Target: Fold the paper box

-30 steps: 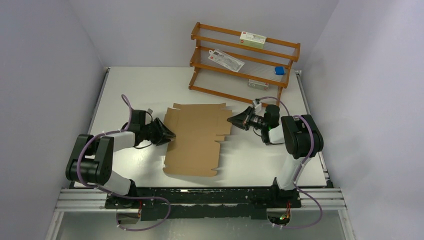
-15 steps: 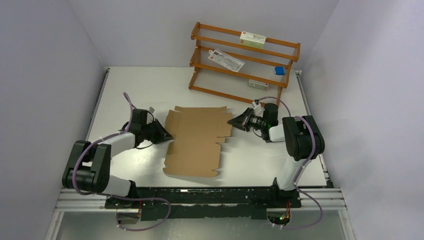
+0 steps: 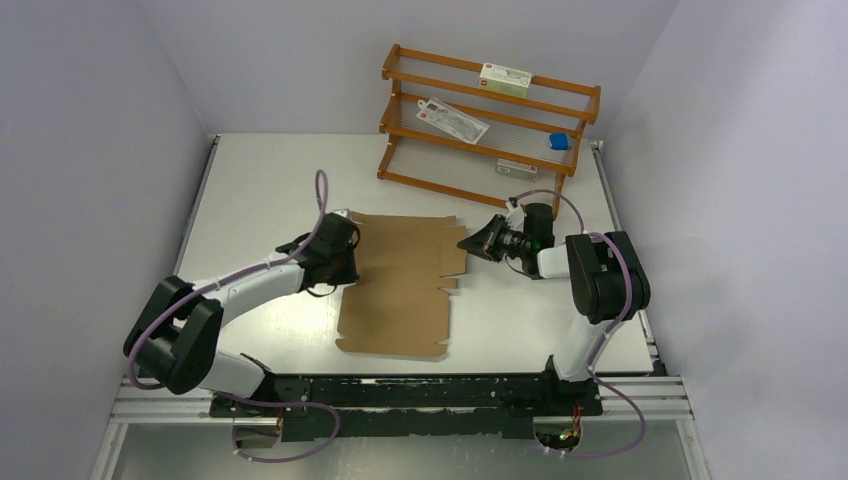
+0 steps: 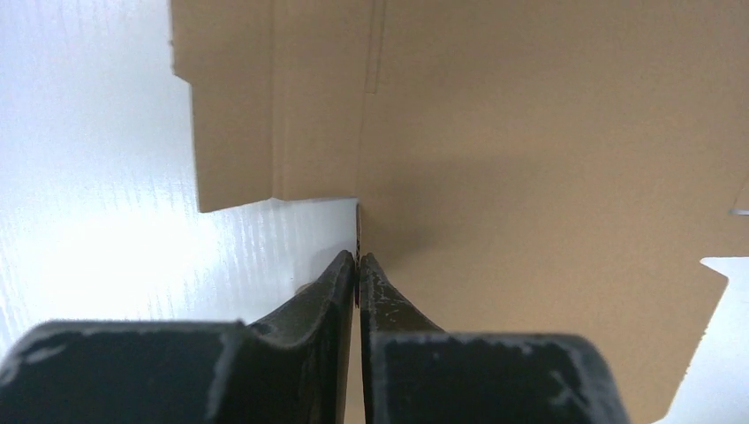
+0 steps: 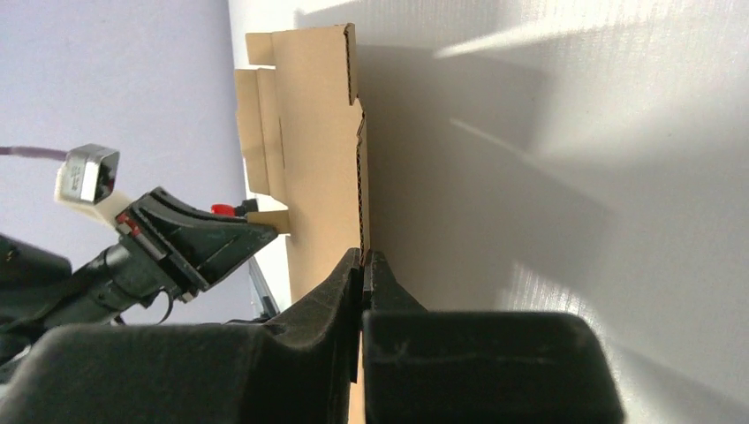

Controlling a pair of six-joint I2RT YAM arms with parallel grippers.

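I am gripping the box (image 3: 398, 285), which is lying mid-counter (image 3: 260, 180) with its long axis running near edge to far edge, from both sides: my left claw (image 4: 357, 258) is clamping its left edge, my right claw (image 5: 362, 258) its right edge.

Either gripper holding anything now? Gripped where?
Both pinch the paper box: the left gripper on its left edge at a notch, the right gripper on its right edge.

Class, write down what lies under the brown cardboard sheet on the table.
Only the white table shows, bare all round the cardboard sheet. The patch directly beneath is covered, so anything flat lying there cannot be seen.
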